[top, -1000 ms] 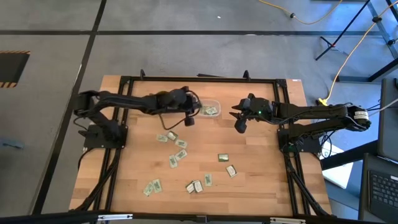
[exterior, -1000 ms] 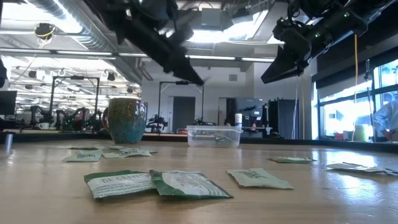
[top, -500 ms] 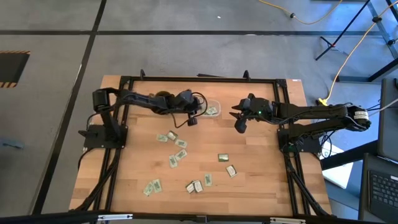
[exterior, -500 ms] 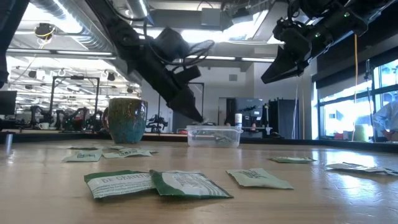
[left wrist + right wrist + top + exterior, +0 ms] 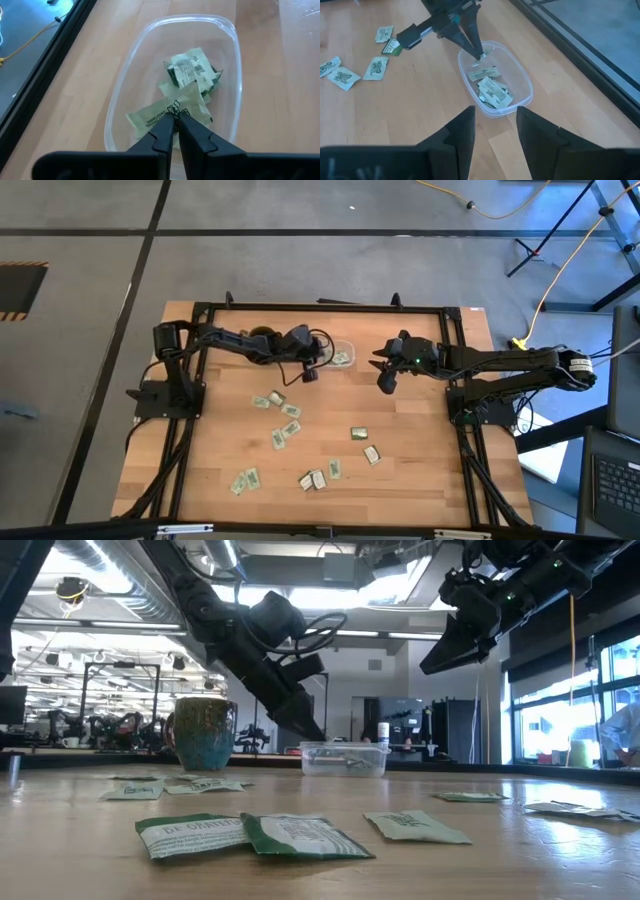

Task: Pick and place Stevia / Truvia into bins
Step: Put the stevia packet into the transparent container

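Observation:
A clear plastic bin (image 5: 340, 358) stands at the table's far middle with a few green-and-white Stevia sachets (image 5: 192, 70) lying in it. My left gripper (image 5: 174, 116) slants down into the bin, its fingers almost together on the edge of a pale green sachet (image 5: 150, 119). My right gripper (image 5: 385, 383) hangs open in the air to the right of the bin, holding nothing. Several more sachets (image 5: 290, 412) lie flat on the wood nearer the front. My left gripper has the pale green sachet's upper edge (image 5: 167, 111) between its two fingertips, only at their free ends. The fingers slant down from the table's left. The sachet lies tilted inside the bin, its lower part on the bin's floor and on the other sachets.
A brown-and-teal mug (image 5: 203, 733) stands left of the bin, close behind my left arm. Loose sachets (image 5: 315, 478) are scattered over the table's middle and front. A black frame (image 5: 300, 307) rims the table.
My left gripper has come down from above the table into the bin, moving a little toward the table's right, and has tipped more steeply. For the last half second it has hardly moved.

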